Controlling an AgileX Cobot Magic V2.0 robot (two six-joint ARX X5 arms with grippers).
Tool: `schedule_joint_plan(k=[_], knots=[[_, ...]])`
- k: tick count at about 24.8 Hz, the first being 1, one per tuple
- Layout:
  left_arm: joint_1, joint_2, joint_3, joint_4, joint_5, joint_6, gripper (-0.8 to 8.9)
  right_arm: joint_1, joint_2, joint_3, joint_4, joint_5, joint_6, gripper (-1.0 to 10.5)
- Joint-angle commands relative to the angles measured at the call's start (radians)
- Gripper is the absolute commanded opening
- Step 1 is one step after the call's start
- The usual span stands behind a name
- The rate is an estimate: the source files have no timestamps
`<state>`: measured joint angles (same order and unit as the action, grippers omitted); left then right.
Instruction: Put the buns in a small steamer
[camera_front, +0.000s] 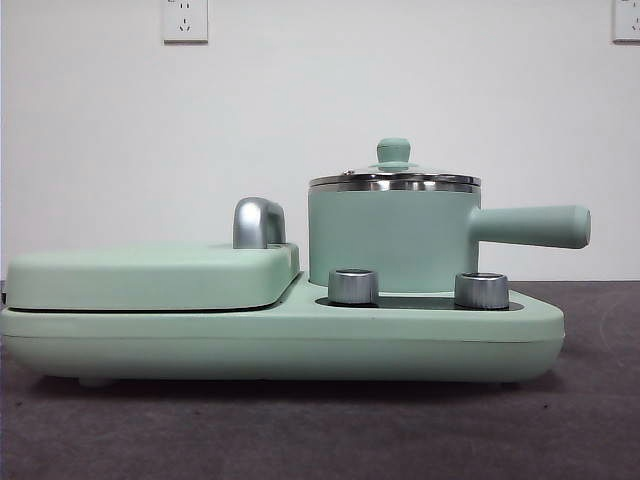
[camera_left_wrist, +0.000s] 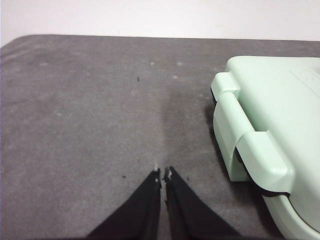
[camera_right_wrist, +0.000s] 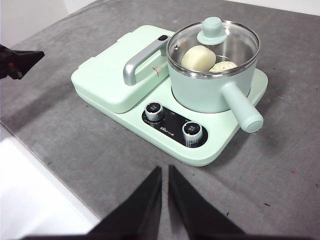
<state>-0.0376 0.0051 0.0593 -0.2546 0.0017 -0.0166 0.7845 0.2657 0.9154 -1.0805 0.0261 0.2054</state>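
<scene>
Between the two dials (camera_right_wrist: 173, 121) a small line of print runs across the black panel — too small to read. Inside the steamer (camera_right_wrist: 212, 75), under its glass lid (camera_right_wrist: 215, 44), lie both buns (camera_right_wrist: 198, 57). Left gripper (camera_left_wrist: 163, 173) and right gripper (camera_right_wrist: 165, 169) hover over the grey table (camera_left_wrist: 85, 115), jaws together, holding nothing.

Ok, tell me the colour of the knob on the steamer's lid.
Mint green, like the pot; the lid knob shows best in the right wrist view.
</scene>
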Motion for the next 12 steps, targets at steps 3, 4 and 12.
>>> schedule_joint_plan(k=[3, 4, 12], knots=[[0.006, -0.002, -0.026, 0.011, -0.002, 0.024, 0.2, 0.008, -0.001, 0.006, 0.01, 0.0, -0.003, 0.2], [0.008, -0.002, -0.03, 0.023, -0.002, 0.024, 0.2, 0.008, -0.001, 0.006, 0.011, 0.0, -0.003, 0.2], [0.008, -0.002, -0.047, 0.068, -0.002, 0.024, 0.2, 0.008, -0.001, 0.007, 0.011, 0.0, -0.003, 0.2]])
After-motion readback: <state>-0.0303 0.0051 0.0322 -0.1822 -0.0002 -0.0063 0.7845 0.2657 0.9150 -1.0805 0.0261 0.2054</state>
